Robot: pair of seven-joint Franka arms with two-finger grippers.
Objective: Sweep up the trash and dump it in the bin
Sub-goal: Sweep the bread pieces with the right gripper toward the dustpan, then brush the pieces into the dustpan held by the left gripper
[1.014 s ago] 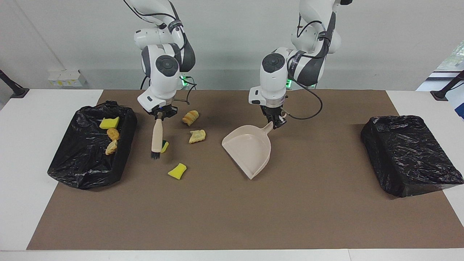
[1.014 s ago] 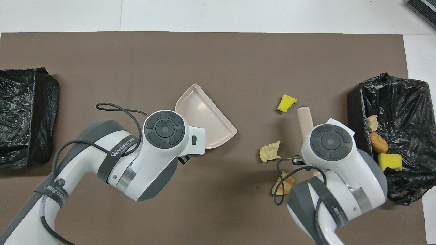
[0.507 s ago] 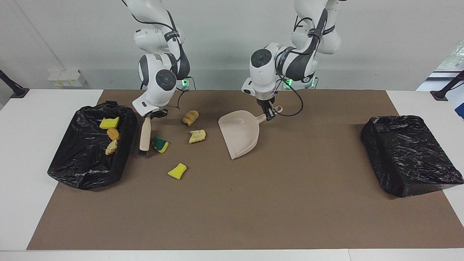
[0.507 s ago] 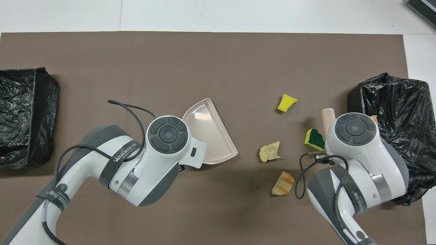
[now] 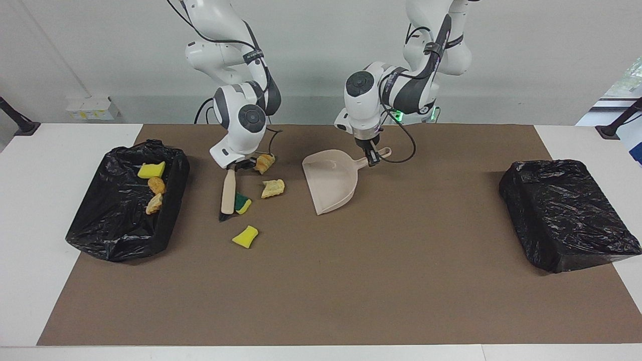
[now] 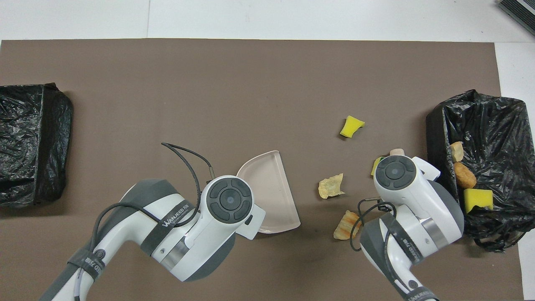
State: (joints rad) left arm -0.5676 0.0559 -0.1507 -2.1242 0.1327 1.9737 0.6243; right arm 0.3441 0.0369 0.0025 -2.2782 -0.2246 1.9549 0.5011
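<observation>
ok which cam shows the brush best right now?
Facing view. There the whole brush shows, from the handle in the right gripper down to the dark bristles beside the green-and-yellow sponge. In the overhead view the right arm covers nearly all of it; only the tip of the brush head peeks out.

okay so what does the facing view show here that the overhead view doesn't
Only the facing view shows the right gripper shut on the brush, whose bristles touch the mat beside the green-and-yellow sponge, and the left gripper shut on the dustpan handle. Only the overhead view shows the two arms' wrist housings from above, covering both grippers and most of the brush. Both show the yellow sponge bit, two bread-like chunks on the mat, three scraps in the bin at the right arm's end, and a second bin.
</observation>
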